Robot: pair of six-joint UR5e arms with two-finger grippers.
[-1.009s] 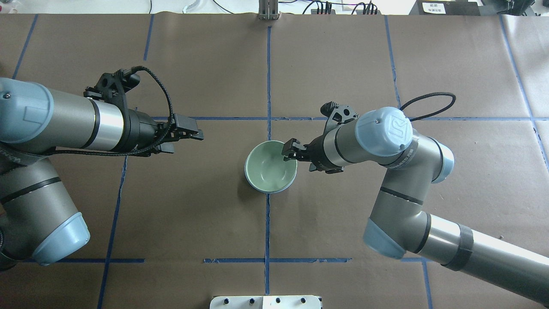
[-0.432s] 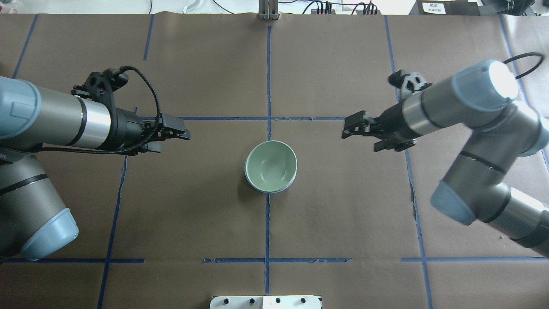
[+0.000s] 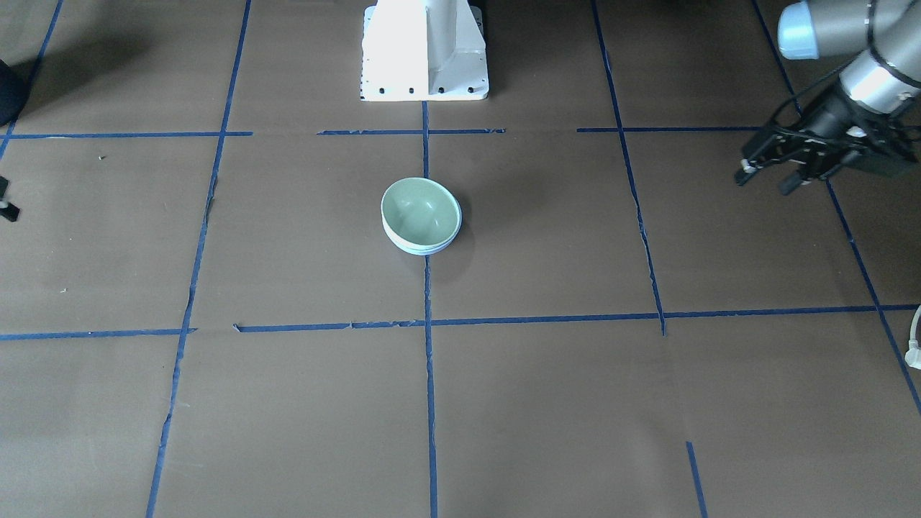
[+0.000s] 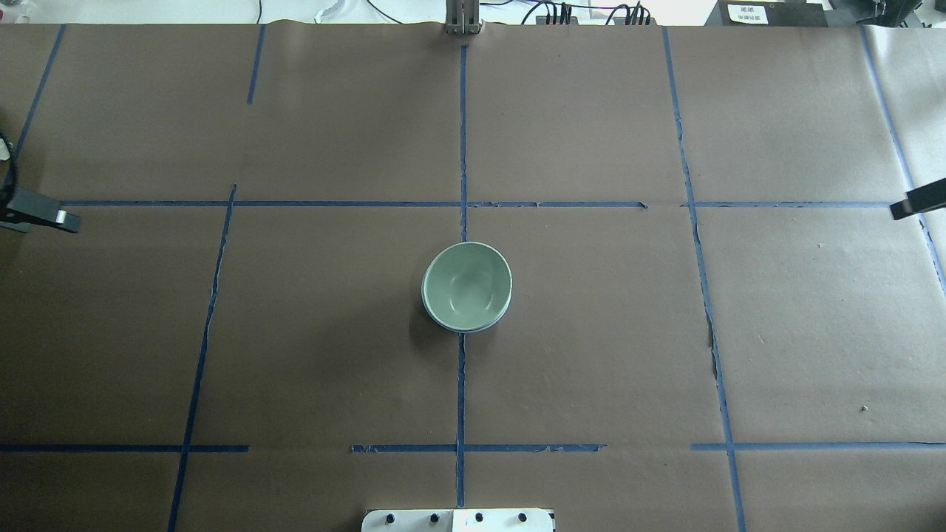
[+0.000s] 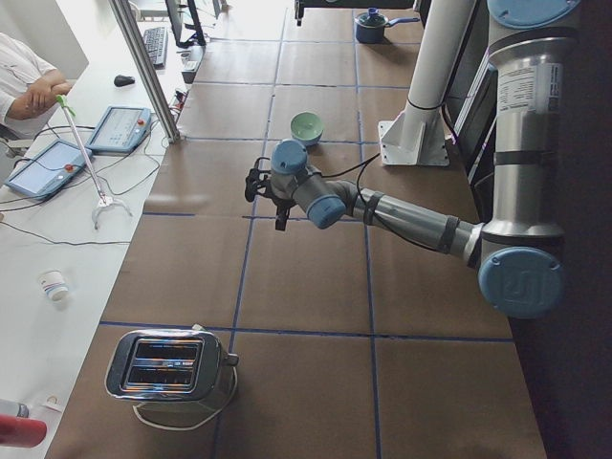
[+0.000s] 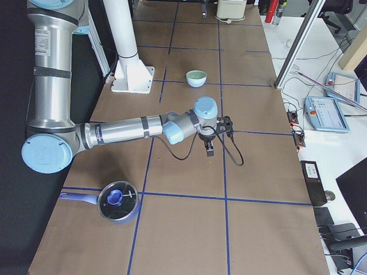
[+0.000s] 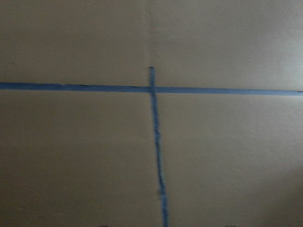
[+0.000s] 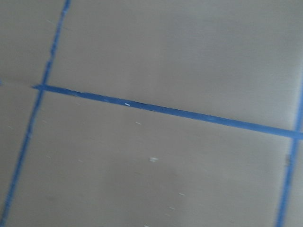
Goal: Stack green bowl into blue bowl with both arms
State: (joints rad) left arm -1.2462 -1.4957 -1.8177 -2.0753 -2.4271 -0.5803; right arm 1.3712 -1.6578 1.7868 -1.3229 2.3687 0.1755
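Note:
The green bowl [image 4: 467, 284] sits nested inside the blue bowl [image 4: 489, 326] at the table's middle; only the blue bowl's rim shows beneath it. The pair also shows in the front view, green bowl [image 3: 420, 210] over blue bowl [image 3: 423, 249]. My left gripper [image 3: 764, 181] is open and empty, far off at the table's side; in the overhead view both of its fingertips [image 4: 58, 219] show at the left edge. My right gripper [image 6: 219, 137] has its fingers apart and is empty; one fingertip [image 4: 916, 201] shows at the overhead view's right edge.
The white pedestal base [image 3: 424, 50] stands at the robot's side of the table. A toaster [image 5: 172, 368] sits at the left end and a lidded blue pot [image 6: 117, 201] at the right end. Blue tape lines cross the brown table cover [image 4: 591, 355].
The right gripper left the green bowl's rim and drew back to the right. The left arm drew back to the left. Both arms are now almost out of the overhead view. The bowls stayed put.

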